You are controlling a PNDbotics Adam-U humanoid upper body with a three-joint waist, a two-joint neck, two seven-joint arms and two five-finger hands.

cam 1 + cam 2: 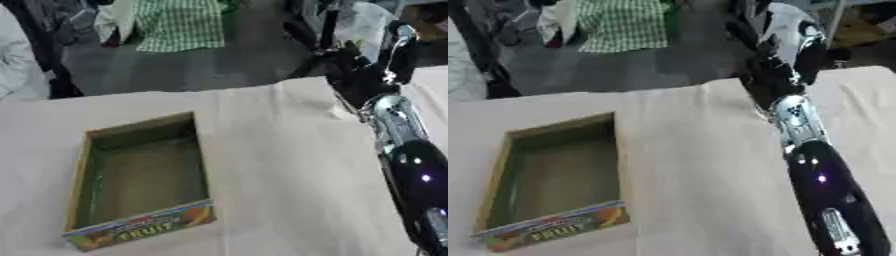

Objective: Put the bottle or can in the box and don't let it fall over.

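Right arm (pixel 411 165) comes in from the near right and stretches to the far right edge of the table (pixel 280 165). The right hand (pixel 773 70) is a dark mass past that far edge. Fingers don't resolve, so can't tell if it's open, closed or on something. Left hand isn't in either view.

No bottle or can visible in either eye. It's either hidden behind the right hand and forearm or out of frame, can't say which. The shiny thing near the hand looks like arm casing to me, not a can.

Box (pixel 144 180) sits on the near left of the table, open top, nothing inside, "FRUIT" on the near wall. It's well apart from the hand.

Handling, as a guess from the task only:
- bottle or can is rigid, smooth-sided and likely slippery
- tall and narrow base means tippy; worse if empty and light
- take it round the body at or below mid-height, fingers wrapped with thumb opposite
- keep it vertical and set it flat on the box floor before letting go
- box walls are low, so little side support

View difference: the right eye shows more of the hand and the far table corner; both eyes show the whole box, including its near left corner.
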